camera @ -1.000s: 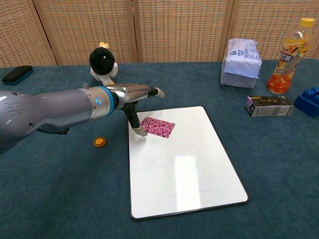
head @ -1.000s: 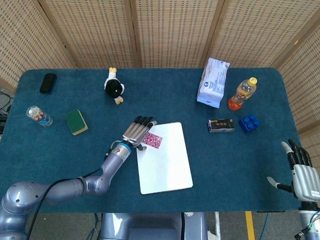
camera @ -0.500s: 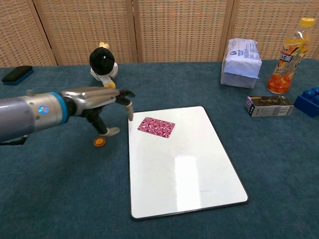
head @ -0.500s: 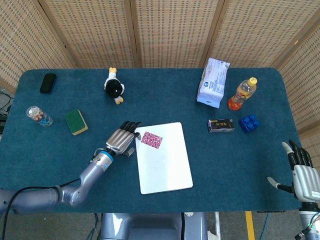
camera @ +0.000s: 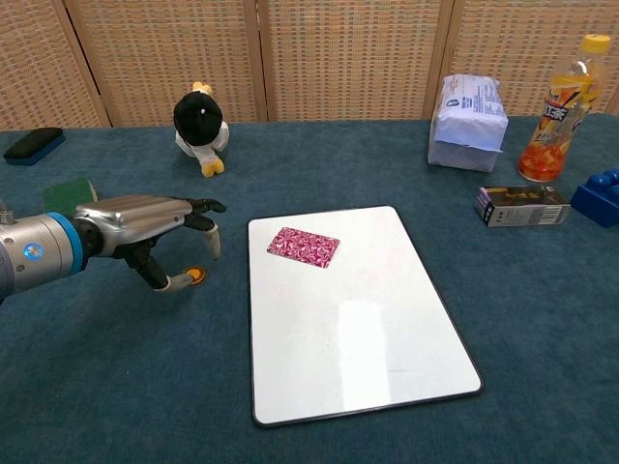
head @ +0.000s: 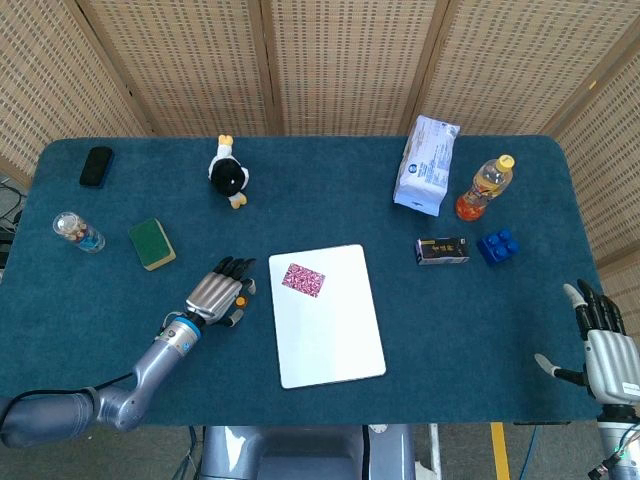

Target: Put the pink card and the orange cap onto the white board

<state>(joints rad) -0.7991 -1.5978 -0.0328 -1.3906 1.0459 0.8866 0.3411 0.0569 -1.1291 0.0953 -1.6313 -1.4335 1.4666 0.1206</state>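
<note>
Nearest to us, the right hand (head: pixel 605 345) sits at the near right corner of the table (head: pixel 120 210), fingers spread apart and holding nothing; only the head view catches it.

Over on the left, the left hand (camera: pixel 160 227) hangs palm down just left of the white board (camera: pixel 358 329), fingers curved downward and parted, nothing gripped. The chest view shows the thumb reaching down right beside the orange cap (camera: pixel 196 275); whether it actually touches the cap cannot be told. From the head view the cap is visible between the thumb and fingers, and both cameras show it lying on the blue cloth, off the board, just left of the board's left edge.

The pink card (camera: pixel 304 246) lies flat on the board's far left corner, apart from the hand.

Further out on the right: a small dark box (camera: pixel 521 205), a blue block (camera: pixel 601 196), an orange drink bottle (camera: pixel 552 100) and a white packet (camera: pixel 468 124). Far middle, a black-and-white plush toy (camera: pixel 199 128). On the far left, a green sponge (head: pixel 152 243), a black case (head: pixel 96 166), and a small clear jar (head: pixel 77 231) that only the head view shows.
</note>
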